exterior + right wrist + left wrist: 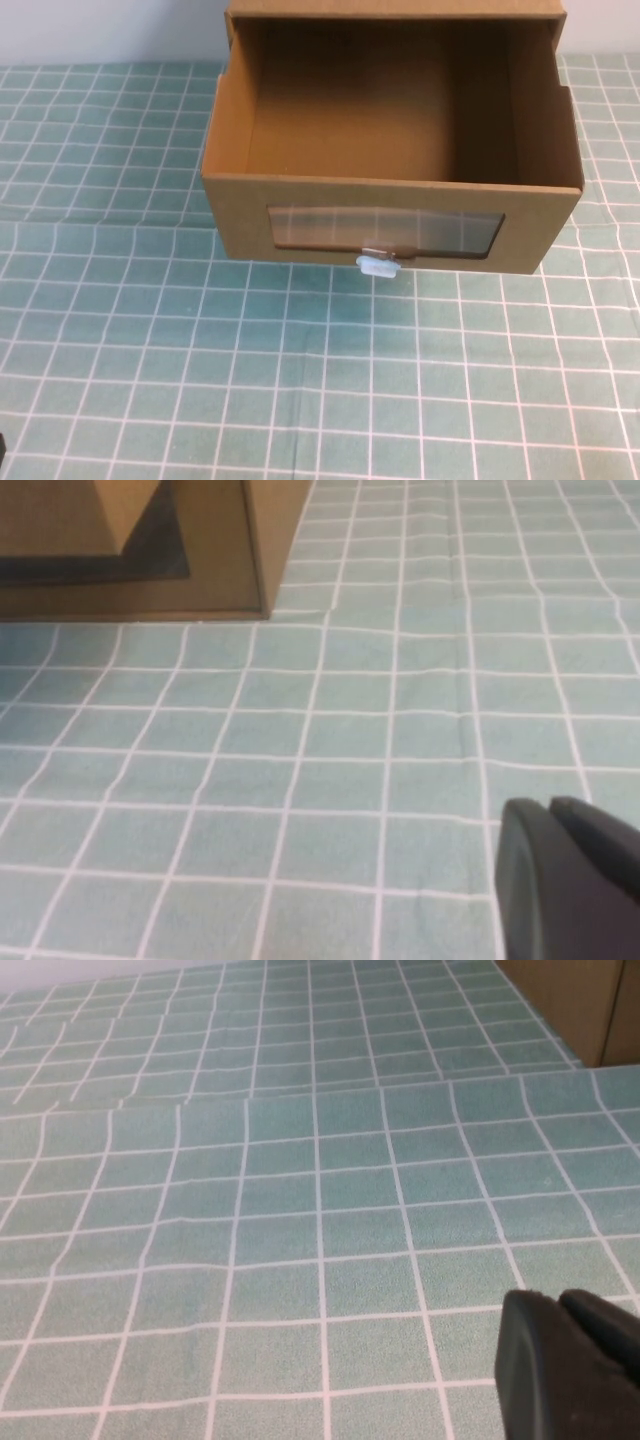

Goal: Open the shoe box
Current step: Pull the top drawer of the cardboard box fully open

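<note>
Shoe box (pixel 535 110) already reads as open to me, so the step now is staying clear: I hold both arms low on my side and nudge nothing back in. Nearest me, the right gripper (pixel 560 870) hovers over the checked cloth (pixel 200 380), clenched on nothing and apart from the box. The left gripper (pixel 565 1360) hangs over bare cloth too; it is closed on nothing. Farther out, the white pull tab (pixel 378 264) juts from the windowed drawer front (pixel 240 215), untouched. Beyond it, the drawer (pixel 350 120) stands drawn out of its sleeve (pixel 395 8), empty, at the table's far middle.
</note>
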